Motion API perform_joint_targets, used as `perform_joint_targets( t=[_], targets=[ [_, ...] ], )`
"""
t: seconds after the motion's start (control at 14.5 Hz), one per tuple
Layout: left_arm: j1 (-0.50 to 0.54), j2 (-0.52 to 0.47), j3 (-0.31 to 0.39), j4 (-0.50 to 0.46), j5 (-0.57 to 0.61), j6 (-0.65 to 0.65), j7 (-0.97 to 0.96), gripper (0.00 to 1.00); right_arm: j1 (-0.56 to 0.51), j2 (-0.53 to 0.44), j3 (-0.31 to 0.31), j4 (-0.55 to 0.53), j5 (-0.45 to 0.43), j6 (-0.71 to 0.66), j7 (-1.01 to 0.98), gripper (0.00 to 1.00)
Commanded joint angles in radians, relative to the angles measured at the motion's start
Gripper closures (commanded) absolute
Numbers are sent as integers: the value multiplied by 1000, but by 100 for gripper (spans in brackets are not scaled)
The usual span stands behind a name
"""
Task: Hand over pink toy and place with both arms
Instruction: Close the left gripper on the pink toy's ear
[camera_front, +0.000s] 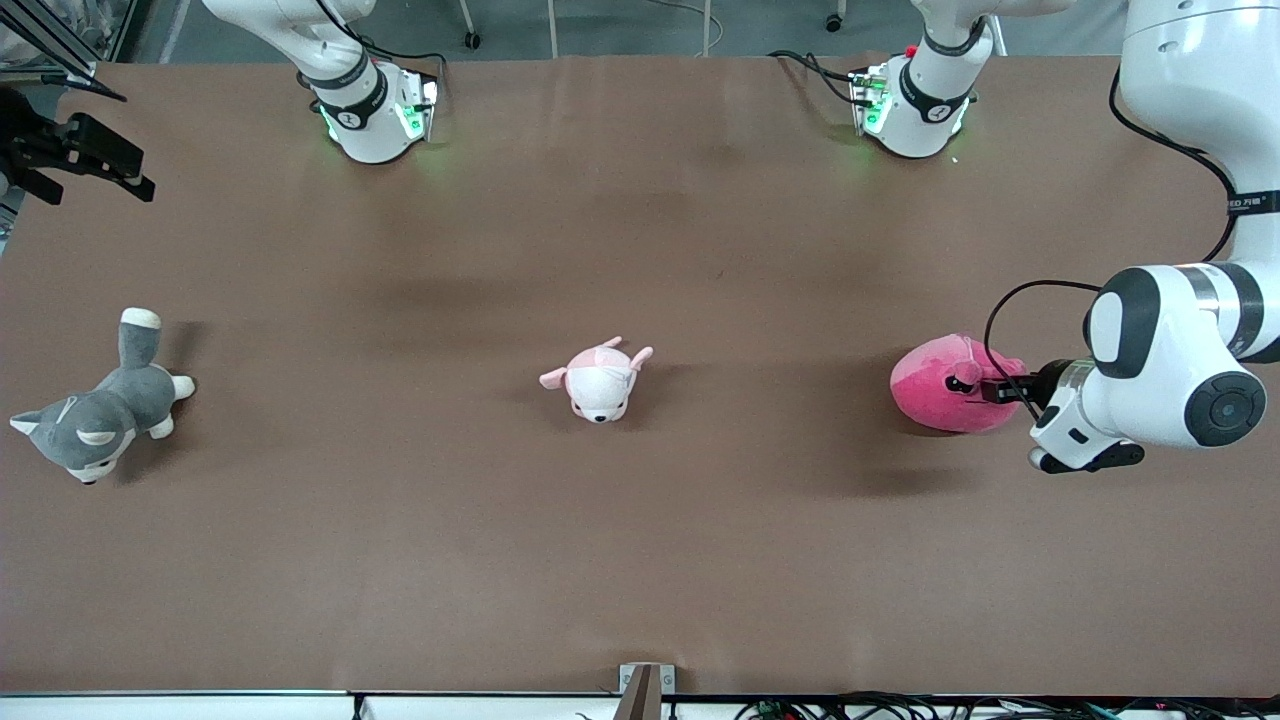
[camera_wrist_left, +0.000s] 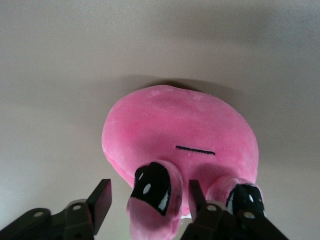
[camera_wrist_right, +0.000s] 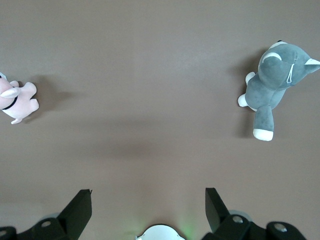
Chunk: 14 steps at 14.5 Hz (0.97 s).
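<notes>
The pink toy (camera_front: 935, 395) lies on the brown table toward the left arm's end. Its frowning face (camera_wrist_left: 195, 150) is turned to the left wrist camera. My left gripper (camera_front: 985, 388) is down at the toy, with its jaws on either side of one bulging eye (camera_wrist_left: 152, 187). One finger (camera_wrist_left: 196, 192) touches the eye's side. The other finger (camera_wrist_left: 100, 200) stands a little off it, so the gripper is still open. In the right wrist view, my right gripper (camera_wrist_right: 147, 197) hangs wide open and empty high over the table by the right arm's base.
A small white-and-pale-pink plush animal (camera_front: 600, 380) lies mid-table. A grey-and-white plush dog (camera_front: 95, 420) lies toward the right arm's end. Both also show as the pale plush (camera_wrist_right: 15, 100) and the dog (camera_wrist_right: 272, 85). The arm bases (camera_front: 375, 110) stand along the table's back edge.
</notes>
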<state>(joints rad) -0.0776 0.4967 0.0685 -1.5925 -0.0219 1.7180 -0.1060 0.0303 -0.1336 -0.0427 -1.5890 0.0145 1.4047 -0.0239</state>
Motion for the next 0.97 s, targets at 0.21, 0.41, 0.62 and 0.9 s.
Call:
perform_joint_targets(
  t=[0.21, 0.41, 0.62, 0.9],
  targets=[
    [1, -27, -10, -17, 2, -24, -15, 83, -1, -9, -5, -6, -1, 5, -2, 0],
    [-2, -29, -12, -15, -10, -29, -18, 98, -3, -9, -8, -6, -1, 5, -5, 0],
    [-1, -75, -16, -7, -53, -37, -46, 99, 0, -9, -8, -5, -2, 7, -5, 0],
    [-2, -132, -93, 73, -55, -99, -93, 99, 0, -9, -8, -5, -2, 7, -5, 0]
  ],
)
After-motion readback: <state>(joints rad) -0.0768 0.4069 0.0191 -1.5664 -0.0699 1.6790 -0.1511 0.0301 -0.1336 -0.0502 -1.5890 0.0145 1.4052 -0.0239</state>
